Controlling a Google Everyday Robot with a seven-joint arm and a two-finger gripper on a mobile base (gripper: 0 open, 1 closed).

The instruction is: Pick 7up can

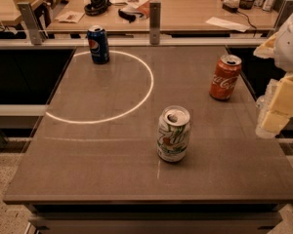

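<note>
Hanging at the right edge of the camera view, my claw [276, 108] sits by the desk's [88, 169] right edge, touching nothing that I can see. It shows only as pale yellowish blocks under a white arm piece, and it is spread fully open. The 7up can [173, 134] stands upright well to the claw's left and a little nearer the front edge, with bare desk around it and its silver top facing up. The Coca-Cola can [224, 77] is the nearest thing to the claw, to its left and somewhat farther back, also upright. The Pepsi can [98, 45] stands far off to the claw's left at the back, on the rim of a bright ring of light [136, 99] lying across the desk. All three cans stand well apart from one another.
</note>
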